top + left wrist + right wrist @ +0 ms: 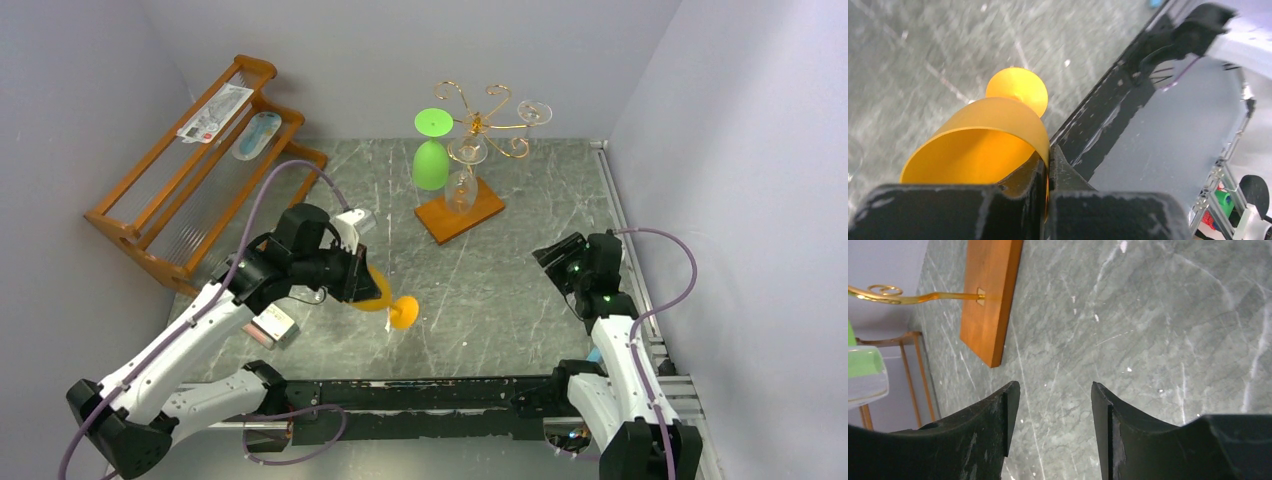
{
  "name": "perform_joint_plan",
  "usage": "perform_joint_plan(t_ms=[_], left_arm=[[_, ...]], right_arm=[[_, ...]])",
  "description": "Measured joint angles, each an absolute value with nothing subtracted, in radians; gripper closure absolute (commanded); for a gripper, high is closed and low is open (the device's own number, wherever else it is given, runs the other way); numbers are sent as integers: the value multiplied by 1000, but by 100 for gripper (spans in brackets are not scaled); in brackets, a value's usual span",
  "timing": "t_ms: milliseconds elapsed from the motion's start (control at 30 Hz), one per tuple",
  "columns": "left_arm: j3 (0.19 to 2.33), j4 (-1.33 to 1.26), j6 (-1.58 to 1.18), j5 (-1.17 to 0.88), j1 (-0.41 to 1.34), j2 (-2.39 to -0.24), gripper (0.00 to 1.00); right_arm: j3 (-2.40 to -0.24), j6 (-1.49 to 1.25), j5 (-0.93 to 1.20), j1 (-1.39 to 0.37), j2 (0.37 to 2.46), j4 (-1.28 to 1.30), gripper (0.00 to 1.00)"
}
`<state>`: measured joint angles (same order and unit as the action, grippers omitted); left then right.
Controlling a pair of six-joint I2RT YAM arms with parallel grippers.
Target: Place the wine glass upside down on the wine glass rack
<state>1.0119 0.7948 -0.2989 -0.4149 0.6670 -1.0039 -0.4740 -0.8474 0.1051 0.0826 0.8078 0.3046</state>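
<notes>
**My left claw (362,283) grips the orange wine glass (392,305)**

It is pinched tight on the bowl's rim, with the glass tilted. The gold wine glass rack (478,125) stands well apart, farther back. My right claw (1055,410) is parted and holds nothing.

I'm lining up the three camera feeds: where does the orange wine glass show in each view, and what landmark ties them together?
Top external: the orange wine glass is left of centre, gripped by the left claw.
Left wrist: the glass fills the lower left, its foot pointing away.
Right wrist: not in it.
Shared landmark: the grey marble table, seen in all three.
</notes>
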Motion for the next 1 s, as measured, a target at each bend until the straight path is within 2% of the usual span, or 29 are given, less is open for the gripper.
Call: perform_joint_plan(t_ms=[300, 533, 767, 1000], left_arm=[[1040, 467, -342, -519, 669, -910, 95], [1033, 160, -366, -527, 669, -775, 95], [1003, -146, -413, -427, 670, -716, 95], [918, -421, -450, -345, 670, -717, 95]], right_arm=[[-491, -801, 370, 43, 746, 131, 36], [-523, -751, 473, -152, 633, -69, 35], [-705, -703, 553, -355, 773, -239, 30], [-799, -692, 508, -599, 833, -420, 29]])
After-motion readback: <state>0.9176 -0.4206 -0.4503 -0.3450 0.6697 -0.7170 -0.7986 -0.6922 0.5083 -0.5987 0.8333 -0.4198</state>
